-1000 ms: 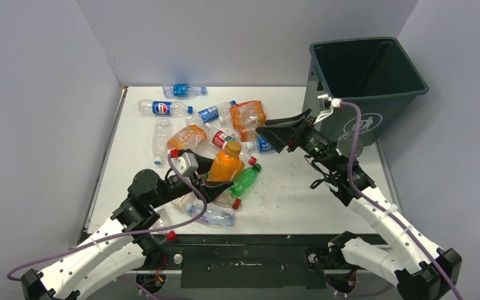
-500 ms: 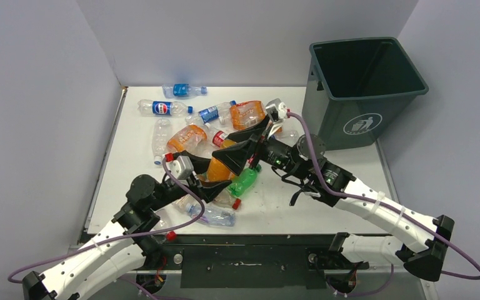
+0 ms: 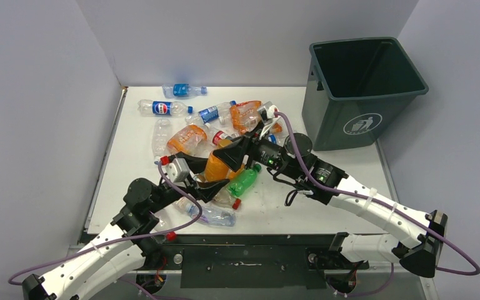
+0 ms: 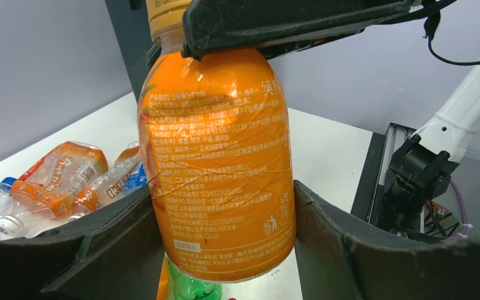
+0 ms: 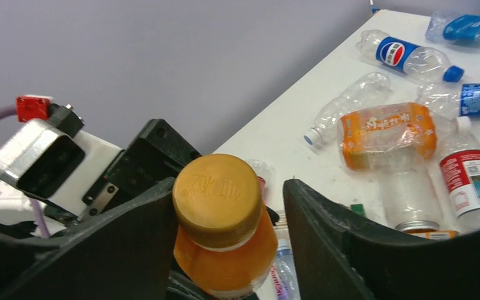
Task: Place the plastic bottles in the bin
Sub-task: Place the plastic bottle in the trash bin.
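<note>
Seen from above, the left fingers (image 3: 207, 187) grip an orange bottle (image 3: 214, 169) by its body and hold it upright over a heap of plastic bottles (image 3: 190, 136) on the white worktop (image 3: 269, 209). The right fingers (image 3: 236, 154) reach in from the other side around the bottle's top. A green bottle (image 3: 245, 180) lies just beside the held one. The bin (image 3: 350, 112) stands open at the far right corner, well apart from the left arm; none of its contents show.

From the left wrist, the orange bottle (image 4: 219, 169) fills the frame, clamped on both sides between the left fingers (image 4: 100, 250). One of the right fingers (image 4: 287, 22) crosses the shoulder just under the cap. The green bottle (image 4: 190, 284) shows below the base, with crushed bottles on the worktop (image 4: 331, 144) behind.

From the right wrist, the orange bottle (image 5: 222, 250) shows its orange cap between the right fingers (image 5: 350, 250), which are spread apart. One touches the cap; a gap remains on the other side. More plastic bottles (image 5: 387, 134) lie scattered across the worktop (image 5: 287, 131) beyond.
</note>
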